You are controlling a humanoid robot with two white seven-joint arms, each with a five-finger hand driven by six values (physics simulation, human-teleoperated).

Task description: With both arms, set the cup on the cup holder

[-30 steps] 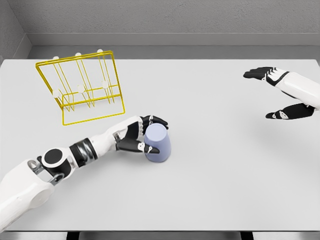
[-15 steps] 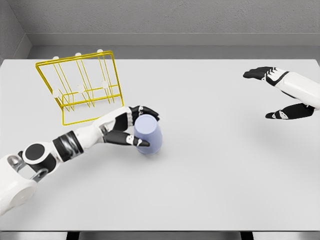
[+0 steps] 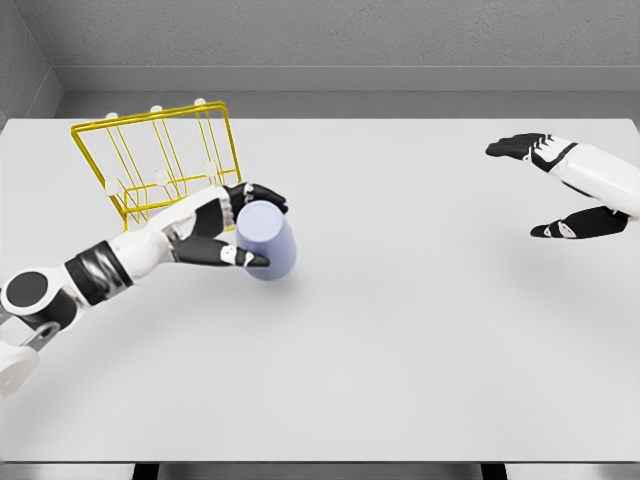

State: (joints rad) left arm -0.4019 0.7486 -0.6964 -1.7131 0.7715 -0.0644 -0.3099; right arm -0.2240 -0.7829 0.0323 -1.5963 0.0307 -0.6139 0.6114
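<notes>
Left hand (image 3: 232,228) wrapped around lilac cup (image 3: 265,241), tilted, just in front of yellow wire rack (image 3: 160,172) on white desk (image 3: 400,330). Right hand (image 3: 555,185) spread wide, holding nothing, far right.

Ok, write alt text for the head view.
The left hand grips a lavender cup beside a yellow wire cup holder on a white table. The right hand hovers open, far right.

Glossy white arm shells, a black band at the left forearm, a round black-centred elbow joint; left hand (image 3: 232,228) and right hand (image 3: 560,190) black-fingered with white patches.
</notes>
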